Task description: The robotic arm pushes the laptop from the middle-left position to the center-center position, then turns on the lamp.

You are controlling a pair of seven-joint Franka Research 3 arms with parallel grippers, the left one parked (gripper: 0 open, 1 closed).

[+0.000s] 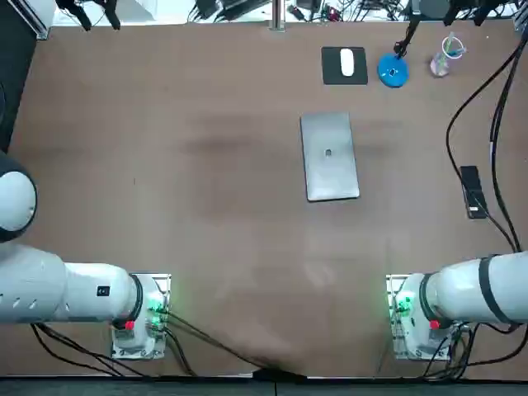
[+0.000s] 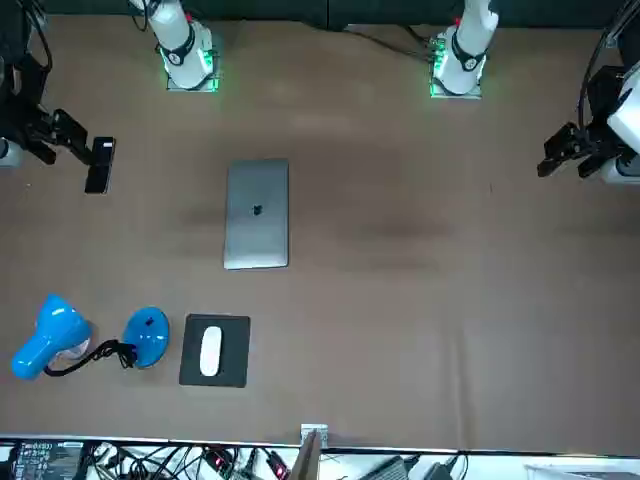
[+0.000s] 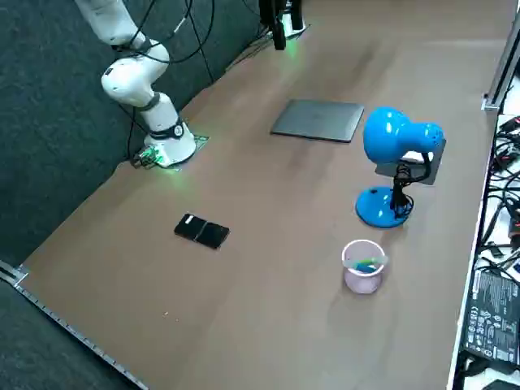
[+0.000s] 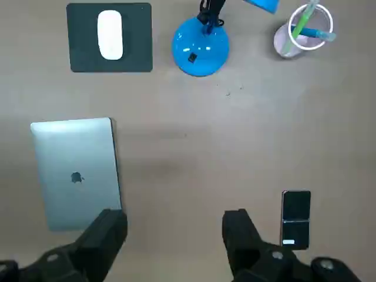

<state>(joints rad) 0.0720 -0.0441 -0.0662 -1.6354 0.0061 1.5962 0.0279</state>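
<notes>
The closed laptop [image 2: 257,214] lies left of centre in the front view, long axis running top to bottom of the frame, and the right hand [image 4: 174,222], wide open and empty, hangs by the upper left edge, so the laptop is to its right.

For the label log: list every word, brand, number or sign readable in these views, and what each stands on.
No words or numbers can be read.
The laptop bears a dark logo on its lid, without letters.
The phone has a pale strip at one end, too blurred to read.
The right end effector, open above the table, shows no marking.
</notes>
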